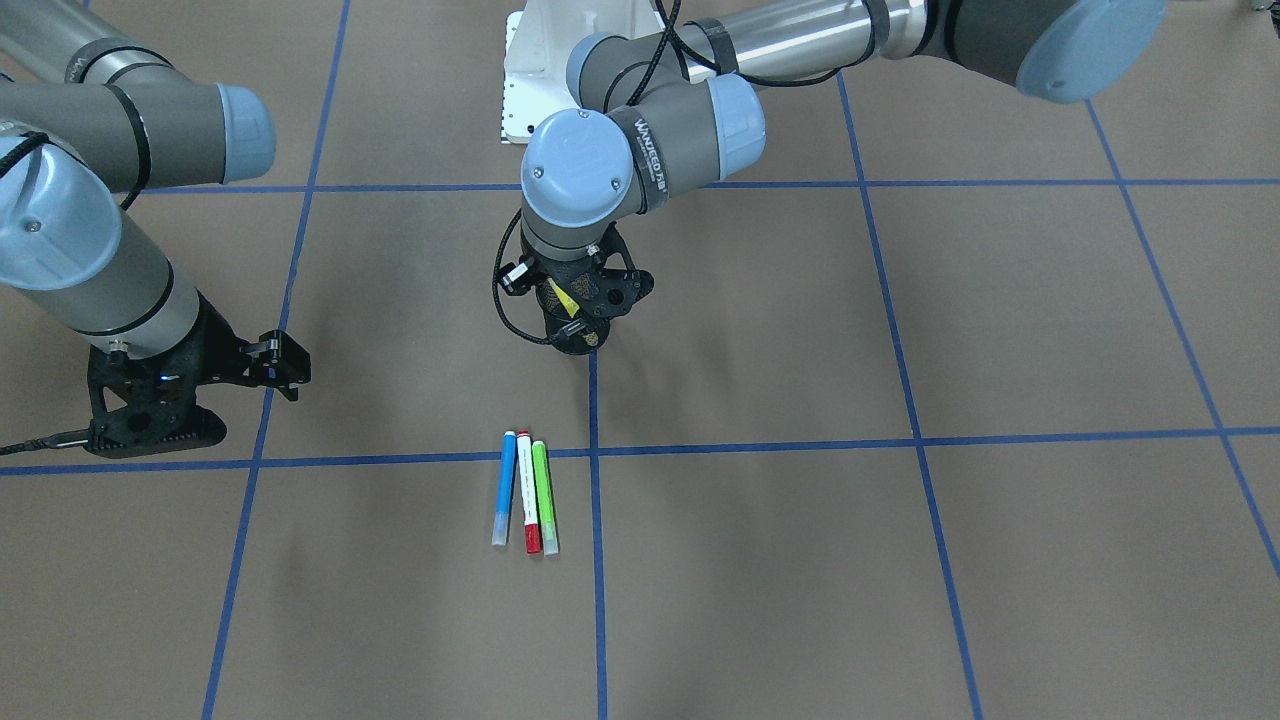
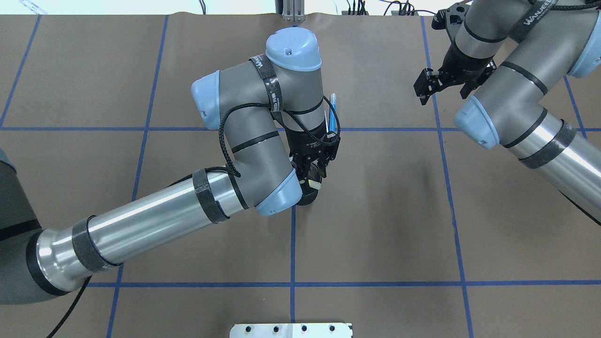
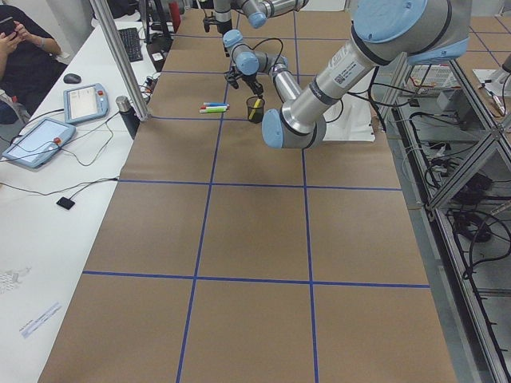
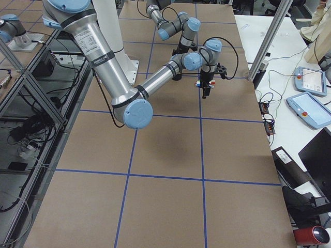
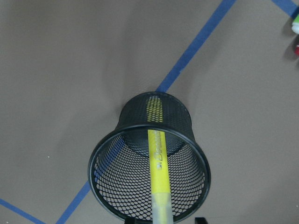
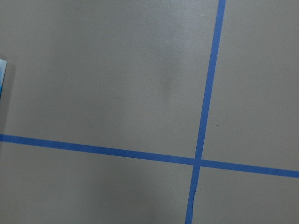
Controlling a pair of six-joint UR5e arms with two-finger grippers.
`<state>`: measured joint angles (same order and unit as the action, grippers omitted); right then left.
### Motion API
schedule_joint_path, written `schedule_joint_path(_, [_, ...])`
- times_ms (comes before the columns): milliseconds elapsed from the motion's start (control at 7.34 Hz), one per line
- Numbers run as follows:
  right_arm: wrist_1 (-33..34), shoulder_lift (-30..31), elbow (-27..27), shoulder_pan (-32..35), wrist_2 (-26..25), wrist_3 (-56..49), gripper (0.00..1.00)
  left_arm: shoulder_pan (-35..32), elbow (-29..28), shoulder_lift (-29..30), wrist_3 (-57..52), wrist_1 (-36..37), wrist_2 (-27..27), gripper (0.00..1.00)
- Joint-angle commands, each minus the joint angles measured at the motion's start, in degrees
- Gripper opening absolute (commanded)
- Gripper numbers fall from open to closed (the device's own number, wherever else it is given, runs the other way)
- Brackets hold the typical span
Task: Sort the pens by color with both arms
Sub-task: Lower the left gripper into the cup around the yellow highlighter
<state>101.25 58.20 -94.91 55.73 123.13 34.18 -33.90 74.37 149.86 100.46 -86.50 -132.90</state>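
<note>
Left wrist-mounted view: where's the slim yellow marker pen (image 5: pixel 158 163)?
— Leaning in the black mesh cup (image 5: pixel 114 186) under the left gripper (image 2: pixel 313 172); clamped or not, I cannot tell. Probably light, stiff, slick: pinch its upper barrel. Right gripper (image 2: pixel 442 87) gapes, empty.

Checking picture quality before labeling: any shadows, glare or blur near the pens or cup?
Front-facing view: three pens sharp, soft shadows nearby. Left wrist view: mesh cup crisp, yellow pen blurs toward the bottom edge. Overhead view: glare along the left arm.

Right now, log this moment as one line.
left gripper: part open over yellow pen in black mesh cup | right gripper: open | blue pen, red-capped pen, green pen: on table
</note>
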Motion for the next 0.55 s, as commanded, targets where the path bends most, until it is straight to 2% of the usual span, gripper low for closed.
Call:
schedule_joint_path(0, [0.00,-0.01,0.07,-0.01,0.00,-0.08,0.98,0.67,0.07,0.08,-0.01,-0.16,0.01,0.50])
schedule_joint_path(409, [0.00,-0.01,0.16,-0.09,0.00,-0.08,0.98,1.47,0.07,-0.10,-0.09,-0.25,0.01,0.46])
